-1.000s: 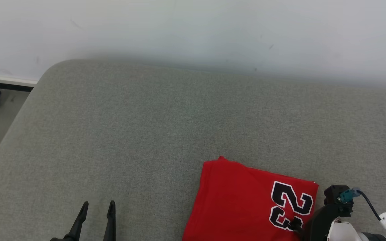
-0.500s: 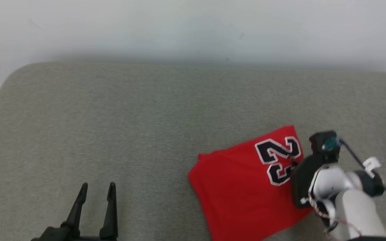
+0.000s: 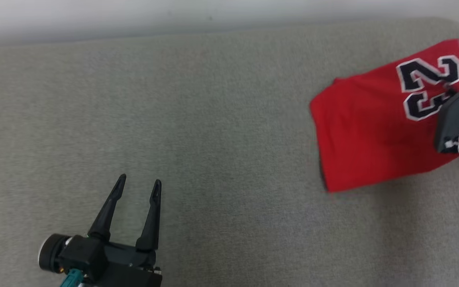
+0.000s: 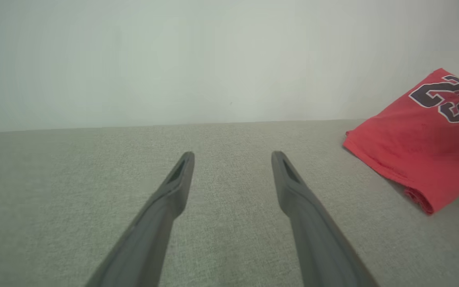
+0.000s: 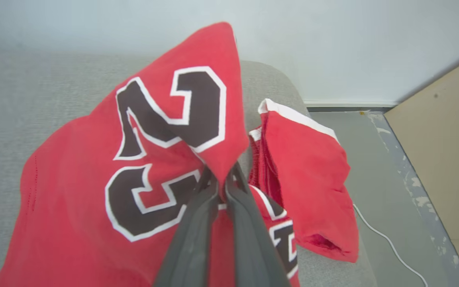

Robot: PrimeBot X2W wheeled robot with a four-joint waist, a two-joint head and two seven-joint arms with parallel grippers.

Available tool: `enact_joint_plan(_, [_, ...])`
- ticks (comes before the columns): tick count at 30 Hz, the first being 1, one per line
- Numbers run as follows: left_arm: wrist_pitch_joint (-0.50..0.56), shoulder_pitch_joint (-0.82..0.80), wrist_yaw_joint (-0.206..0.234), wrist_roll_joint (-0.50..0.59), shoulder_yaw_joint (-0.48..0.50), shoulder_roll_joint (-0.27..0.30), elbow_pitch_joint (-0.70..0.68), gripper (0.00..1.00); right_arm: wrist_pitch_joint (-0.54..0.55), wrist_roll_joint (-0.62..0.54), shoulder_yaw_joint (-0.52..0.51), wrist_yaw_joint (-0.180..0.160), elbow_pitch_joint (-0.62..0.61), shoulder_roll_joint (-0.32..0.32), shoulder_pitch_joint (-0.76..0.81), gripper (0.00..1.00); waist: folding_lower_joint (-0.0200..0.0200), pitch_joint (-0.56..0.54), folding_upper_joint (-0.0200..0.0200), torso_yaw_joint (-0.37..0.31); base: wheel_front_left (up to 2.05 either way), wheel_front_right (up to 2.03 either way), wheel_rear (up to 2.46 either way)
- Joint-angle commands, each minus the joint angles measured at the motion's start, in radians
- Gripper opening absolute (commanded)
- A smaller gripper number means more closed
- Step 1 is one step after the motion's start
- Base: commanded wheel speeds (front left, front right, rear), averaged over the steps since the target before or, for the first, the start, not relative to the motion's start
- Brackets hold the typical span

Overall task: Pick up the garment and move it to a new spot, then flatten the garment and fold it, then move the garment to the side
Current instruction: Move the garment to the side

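Observation:
The garment (image 3: 365, 131) is a red jersey with a black-and-white 23, held up, folded, above the far right end of the grey cushion (image 3: 213, 119). My right gripper (image 3: 450, 97) meets its numbered edge. In the right wrist view my right gripper (image 5: 221, 175) is shut on a raised fold of the garment (image 5: 86, 191). My left gripper (image 3: 140, 179) hovers open over bare cushion at the lower left, far from the cloth. Beyond my left gripper (image 4: 232, 155), the left wrist view has the garment (image 4: 412, 147) at its right.
A red cloth piece with white trim (image 5: 301, 175) lies just right of the held fold; I cannot tell whether it belongs to the same garment. The cushion's rounded right corner (image 3: 452, 24) is close. Beyond it are floor, a white cable (image 5: 385, 239) and a tan board (image 5: 444, 139).
The camera has swung right. My right gripper has shut on the garment and carried it, turning, toward the cushion's far right end. The left gripper stays open.

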Motion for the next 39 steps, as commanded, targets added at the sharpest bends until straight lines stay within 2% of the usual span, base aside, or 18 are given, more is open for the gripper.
enact_joint_plan(1, [-0.003,-0.018,0.002,0.014,-0.004,0.009,-0.004,1.00,-0.005,-0.006,-0.006,0.000,0.002,-0.001,-0.012,0.00,-0.0002,0.112,-0.0001,-0.095,0.00,0.00,0.00])
enact_joint_plan(6, [-0.002,-0.056,0.002,0.013,-0.033,0.055,-0.014,1.00,-0.034,-0.030,-0.076,0.000,0.013,-0.037,-0.072,0.00,-0.0002,0.186,-0.0001,-0.131,0.00,0.00,0.00])
enact_joint_plan(9, [0.011,-0.073,0.002,0.016,-0.050,0.080,-0.024,1.00,-0.072,-0.054,-0.117,0.000,0.051,-0.087,-0.101,0.00,-0.0002,0.224,-0.0001,-0.138,0.00,0.00,0.00])
enact_joint_plan(13, [0.036,-0.077,0.002,0.019,-0.061,0.104,-0.047,1.00,-0.150,-0.124,-0.128,0.000,0.091,-0.162,-0.128,0.00,-0.0002,0.252,-0.0001,-0.140,0.00,0.00,0.00])
enact_joint_plan(18, [0.062,-0.077,0.002,0.020,-0.076,0.122,-0.078,1.00,-0.273,-0.215,-0.154,0.000,0.152,-0.218,-0.168,0.00,-0.0002,0.277,-0.0001,-0.123,0.00,0.00,0.00])
enact_joint_plan(22, [0.079,-0.067,0.006,0.021,-0.083,0.128,-0.094,1.00,-0.340,-0.271,-0.189,0.000,0.202,-0.237,-0.189,0.00,-0.0002,0.295,-0.0001,-0.108,0.00,0.00,0.00])
enact_joint_plan(25, [0.083,-0.058,0.008,0.017,-0.084,0.132,-0.100,1.00,-0.364,-0.316,-0.233,0.000,0.225,-0.225,-0.189,0.00,-0.0002,0.304,-0.0001,-0.098,0.00,0.00,0.00])
enact_joint_plan(26, [0.084,-0.055,0.008,0.015,-0.084,0.134,-0.101,1.00,-0.378,-0.334,-0.250,0.000,0.225,-0.221,-0.187,0.05,-0.0002,0.305,-0.0001,-0.096,0.00,0.00,0.00])
enact_joint_plan(27, [0.084,-0.052,0.010,0.013,-0.083,0.135,-0.101,1.00,-0.383,-0.351,-0.263,0.000,0.230,-0.213,-0.182,0.30,-0.0002,0.306,-0.0001,-0.095,0.00,0.00,0.00])
enact_joint_plan(28, [0.083,-0.051,0.011,0.010,-0.083,0.137,-0.101,1.00,-0.392,-0.359,-0.278,0.000,0.234,-0.200,-0.180,0.42,-0.0002,0.306,-0.0001,-0.094,0.00,0.00,0.00])
enact_joint_plan(29, [0.083,-0.050,0.012,0.009,-0.082,0.138,-0.100,1.00,-0.403,-0.363,-0.287,0.000,0.235,-0.187,-0.182,0.80,-0.0002,0.305,-0.0001,-0.094,0.00,0.00,0.00])
enact_joint_plan(30, [0.082,-0.048,0.013,0.008,-0.081,0.140,-0.098,1.00,-0.411,-0.374,-0.298,0.000,0.236,-0.179,-0.184,1.00,-0.0002,0.304,-0.0001,-0.094,0.00,0.00,0.00])
enact_joint_plan(39, [0.043,-0.058,0.021,-0.001,-0.086,0.129,-0.103,1.00,-0.506,-0.427,-0.323,0.000,0.295,-0.109,-0.218,1.00,-0.0002,0.247,-0.0001,-0.098,0.00,0.00,0.00])
